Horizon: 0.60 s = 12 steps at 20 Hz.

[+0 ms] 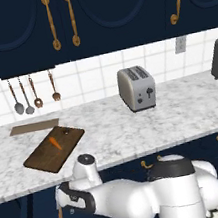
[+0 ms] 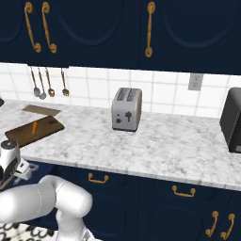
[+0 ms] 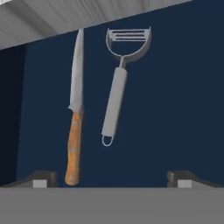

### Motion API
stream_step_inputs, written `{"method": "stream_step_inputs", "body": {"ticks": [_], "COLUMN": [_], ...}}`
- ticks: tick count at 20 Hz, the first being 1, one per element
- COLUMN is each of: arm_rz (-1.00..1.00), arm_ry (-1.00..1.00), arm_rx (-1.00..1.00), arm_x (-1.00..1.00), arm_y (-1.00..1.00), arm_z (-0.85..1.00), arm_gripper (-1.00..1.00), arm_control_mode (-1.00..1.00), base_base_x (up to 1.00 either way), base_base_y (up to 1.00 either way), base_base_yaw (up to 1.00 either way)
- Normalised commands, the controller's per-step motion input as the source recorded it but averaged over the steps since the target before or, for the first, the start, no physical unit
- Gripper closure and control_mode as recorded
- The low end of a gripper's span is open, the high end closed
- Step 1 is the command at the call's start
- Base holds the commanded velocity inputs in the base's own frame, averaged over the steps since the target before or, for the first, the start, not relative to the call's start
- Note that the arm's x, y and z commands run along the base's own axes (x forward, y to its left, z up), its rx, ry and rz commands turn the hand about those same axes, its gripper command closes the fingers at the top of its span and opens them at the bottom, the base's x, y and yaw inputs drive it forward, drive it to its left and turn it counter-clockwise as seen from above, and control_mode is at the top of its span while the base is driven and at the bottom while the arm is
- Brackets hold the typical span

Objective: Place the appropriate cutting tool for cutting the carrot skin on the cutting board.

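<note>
While the gripper (image 3: pixel 112 178) hangs spread wide and empty over a dark blue surface, the peeler (image 3: pixel 117 89) lies at twelve o'clock from it, the knife (image 3: pixel 75 109) just beside at eleven. Up on the counter (image 1: pixel 134 127), the carrot (image 1: pixel 55 142) rests on the cutting board (image 1: pixel 43 158).

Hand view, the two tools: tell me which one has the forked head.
The silver-grey peeler, the one with the slim metal handle, lying beside the straight knife with its brown-orange handle.

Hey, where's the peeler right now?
In the hand view, the peeler lies on the dark blue drawer floor, right of the knife, ahead of the open gripper.
</note>
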Motion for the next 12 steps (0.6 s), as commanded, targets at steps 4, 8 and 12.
{"method": "stream_step_inputs", "body": {"ticks": [4,8,12], "arm_rz": [0.00,0.00,0.00], "arm_ry": [0.00,0.00,0.00], "arm_rx": [0.00,0.00,0.00], "arm_x": [0.29,0.37,0.08], "arm_y": [0.00,0.00,0.00], "arm_z": [0.00,0.00,0.00], "arm_gripper": [-1.00,-1.00,-1.00], "arm_control_mode": [-1.00,-1.00,-1.00], "base_base_x": [0.00,0.00,0.00], "base_base_y": [0.00,0.00,0.00], "base_base_yaw": [0.00,0.00,0.00]}}
